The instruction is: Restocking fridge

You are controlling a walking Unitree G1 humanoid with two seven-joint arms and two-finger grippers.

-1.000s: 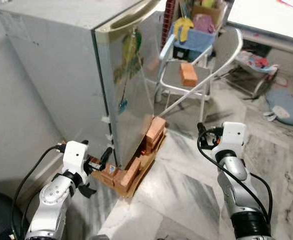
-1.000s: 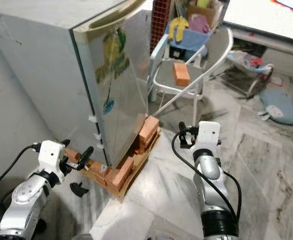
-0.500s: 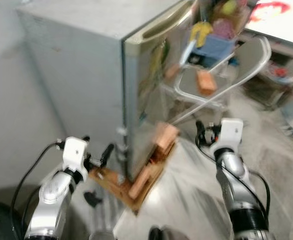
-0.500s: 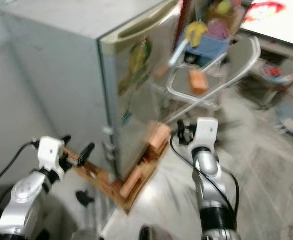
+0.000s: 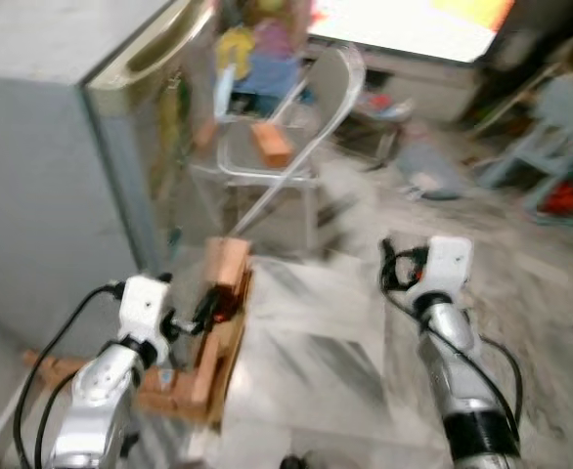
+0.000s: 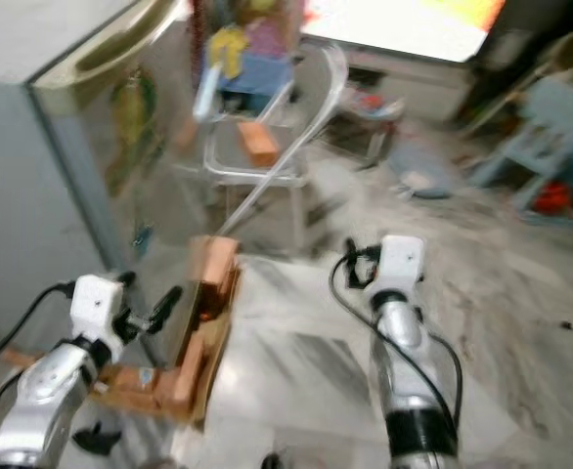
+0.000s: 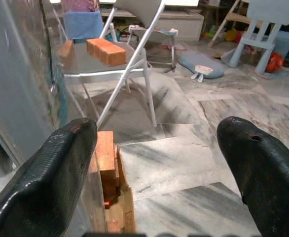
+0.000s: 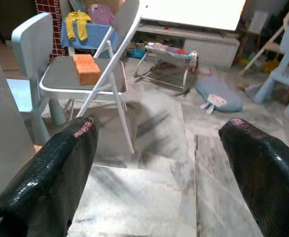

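The tall grey metal fridge (image 5: 62, 147) stands at the robot's left, its door shut and its glossy front mirroring the room; a curved pale handle (image 5: 154, 44) runs along the top edge of the door. A green and yellow sticker (image 6: 130, 127) sits on the door front — any lettering on it is too blurred to read. The fridge's base rests on a sheet of brown cardboard set with orange-red clay bricks (image 7: 105, 158), rough-faced and stacked at the corner.

Just beyond the fridge door stands a folding chair of silver metal tube (image 8: 85, 79), and on its grey seat lies another orange brick (image 8: 86, 68). Behind it are a pale blue plastic child's chair (image 8: 28, 39) and a blue cloth (image 8: 88, 34) with a yellow garment (image 8: 78, 22) draped over it. Farther off on the grey-veined marble floor (image 8: 149, 192) lie a blue-grey padded cushion (image 8: 218, 96) and a small bouncer seat with a wire frame (image 8: 171, 57); a second light blue plastic chair (image 7: 263, 22) stands well apart to the right, with an orange ball (image 7: 274, 61) by it.

The left gripper (image 5: 208, 305) is held low, near the bricks at the fridge's corner, its black fingers (image 7: 60, 168) spread wide and holding nothing. The right gripper (image 5: 392, 266) hangs over bare floor, well apart from the fridge, its fingers (image 8: 263, 163) likewise wide apart and empty. The head views are smeared.
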